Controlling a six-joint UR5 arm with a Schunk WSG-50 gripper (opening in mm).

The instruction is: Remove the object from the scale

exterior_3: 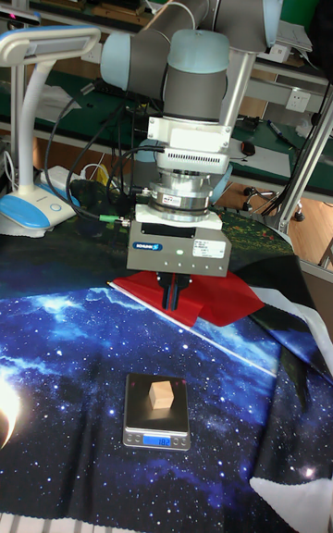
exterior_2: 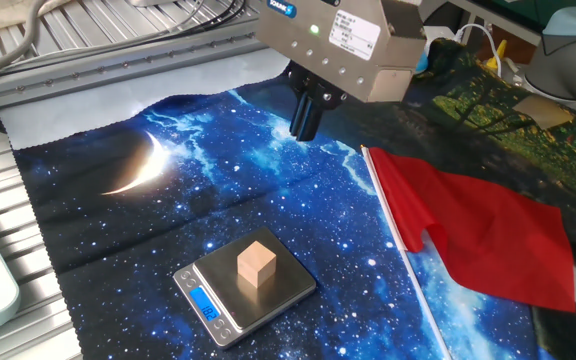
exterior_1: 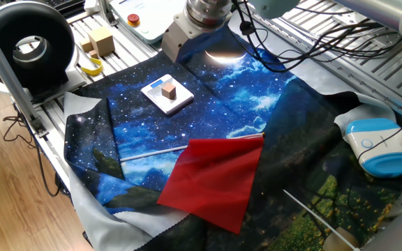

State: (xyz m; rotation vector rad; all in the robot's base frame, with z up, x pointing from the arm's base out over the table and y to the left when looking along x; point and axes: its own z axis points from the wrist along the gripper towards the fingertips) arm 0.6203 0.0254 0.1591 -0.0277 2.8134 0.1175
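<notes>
1. The object (exterior_2: pixel 256 264) sits on the scale (exterior_2: pixel 286 287), roughly centred on the plate.
2. The gripper (exterior_2: pixel 306 118) hangs above the starry cloth (exterior_2: pixel 168 200), well apart from the scale (fingers pressed together, holding nothing).

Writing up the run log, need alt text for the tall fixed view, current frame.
A UR5 arm holds its gripper, fingers close together, above and behind a small wooden cube that sits alone on a flat scale with a blue display at its near edge. The scale rests on a starry blue cloth; a red cloth lies behind the gripper.
</notes>
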